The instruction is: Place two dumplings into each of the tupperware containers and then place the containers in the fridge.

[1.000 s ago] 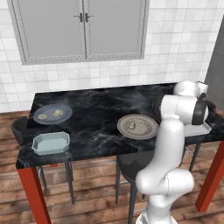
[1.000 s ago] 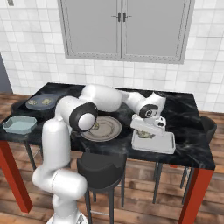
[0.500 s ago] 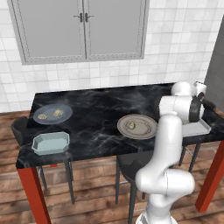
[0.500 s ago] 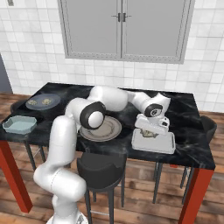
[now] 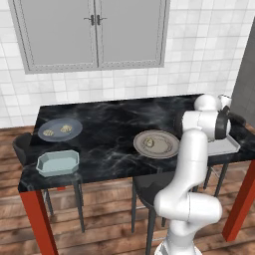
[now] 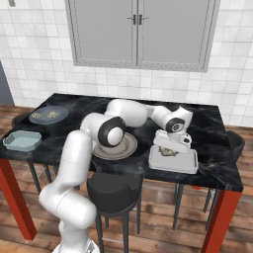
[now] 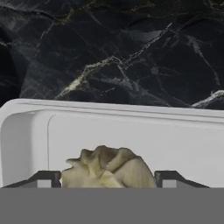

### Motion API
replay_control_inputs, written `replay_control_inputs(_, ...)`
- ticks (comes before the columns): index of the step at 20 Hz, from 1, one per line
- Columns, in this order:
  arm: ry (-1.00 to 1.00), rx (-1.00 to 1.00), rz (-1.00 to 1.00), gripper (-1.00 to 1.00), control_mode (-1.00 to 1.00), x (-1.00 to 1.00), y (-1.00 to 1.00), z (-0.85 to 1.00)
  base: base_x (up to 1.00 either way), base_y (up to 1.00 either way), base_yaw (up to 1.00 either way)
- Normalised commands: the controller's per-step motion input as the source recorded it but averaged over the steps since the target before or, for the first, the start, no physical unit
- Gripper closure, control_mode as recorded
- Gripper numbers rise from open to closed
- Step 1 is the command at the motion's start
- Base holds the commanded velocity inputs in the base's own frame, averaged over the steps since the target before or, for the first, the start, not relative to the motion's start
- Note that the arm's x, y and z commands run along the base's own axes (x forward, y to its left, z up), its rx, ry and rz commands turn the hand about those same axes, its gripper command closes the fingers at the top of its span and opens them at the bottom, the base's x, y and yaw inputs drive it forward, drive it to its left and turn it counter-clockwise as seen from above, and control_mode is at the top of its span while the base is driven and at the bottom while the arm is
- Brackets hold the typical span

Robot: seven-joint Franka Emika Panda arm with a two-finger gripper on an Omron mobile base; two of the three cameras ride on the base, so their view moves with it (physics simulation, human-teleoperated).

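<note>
White tile and a grey wall cupboard (image 5: 92, 32) back the left base view, and across the black marble table (image 5: 114, 124) the layout is plain: a blue-grey plate (image 5: 60, 129) with two dumplings (image 5: 66, 129) far left, an empty blue-green tupperware container (image 5: 58, 163) at the front edge, a beige plate (image 5: 156, 143) mid-table with a dumpling (image 5: 149, 143) on it. The arm hides most of the pale tub (image 5: 225, 146) at the right end.

Over to the right base view: the gripper (image 6: 169, 149) hangs just above that pale tub (image 6: 173, 160), a tan dumpling (image 6: 169, 151) directly beneath. The empty container (image 6: 22, 141) sits well apart, far left.

Hand view now: fingertips (image 7: 43, 179) stand either side of the dumpling (image 7: 109, 168), jaws closed, apparently pinching it, with the tub's white rim (image 7: 109, 109) behind. The risk, by this read: if the lump works loose as the hand rises, it could get dropped onto the marble, or roll toward the wall.
</note>
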Motion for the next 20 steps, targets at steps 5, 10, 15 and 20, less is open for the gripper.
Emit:
replay_control_inputs(5, 0.01, 0.0, 0.0, -1.0, -1.0, 0.0, 0.07, -0.06, 0.0, 0.0, 0.0)
replay_control_inputs(10, 0.0, 0.0, 0.0, -1.0, -1.0, 0.0, 0.0, 0.0, 0.0, 0.0, 0.0)
replay_control_inputs(15, 0.0, 0.0, 0.0, -1.0, -1.0, -0.16, 0.0, 0.17, 0.0, 0.0, 0.0)
replay_control_inputs(20, 0.0, 0.0, 0.0, -1.0, -1.0, -0.37, 0.2, 0.49, 0.0, 0.0, 0.0)
